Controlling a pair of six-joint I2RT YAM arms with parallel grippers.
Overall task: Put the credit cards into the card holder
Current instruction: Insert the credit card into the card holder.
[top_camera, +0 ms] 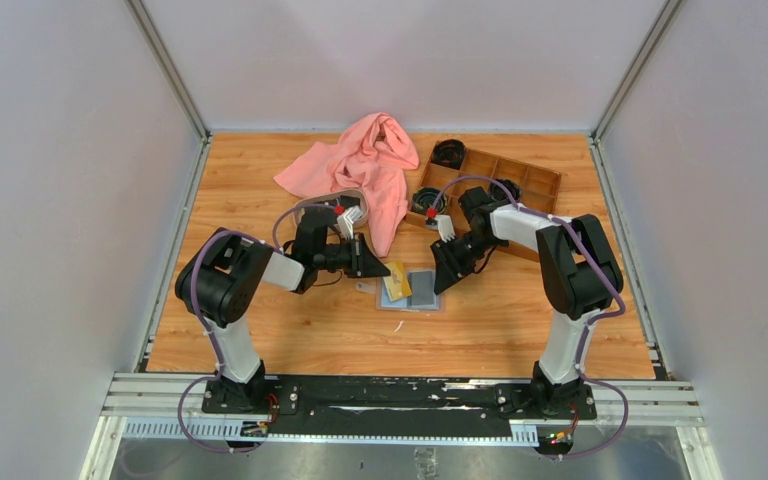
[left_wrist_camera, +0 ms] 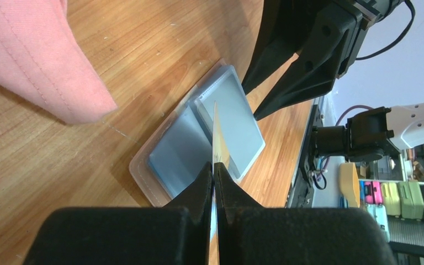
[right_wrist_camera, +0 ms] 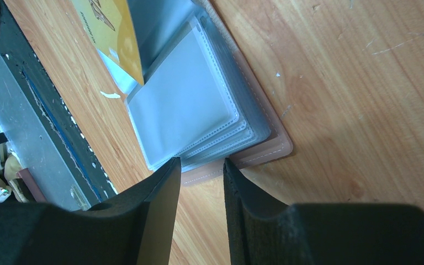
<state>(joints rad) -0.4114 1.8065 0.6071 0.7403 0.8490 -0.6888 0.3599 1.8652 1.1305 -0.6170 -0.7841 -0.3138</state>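
Card (right_wrist_camera: 110,33) edge-on left wrist, face right wrist.

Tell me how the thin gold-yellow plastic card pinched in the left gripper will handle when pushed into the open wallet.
Probably stiff: the gold-yellow plastic card stands straight, edge-on, beyond the left gripper without drooping. Likely light, being so thin. Its smooth face may slide in the pinch if it snags on the tan wallet's clear sleeves.
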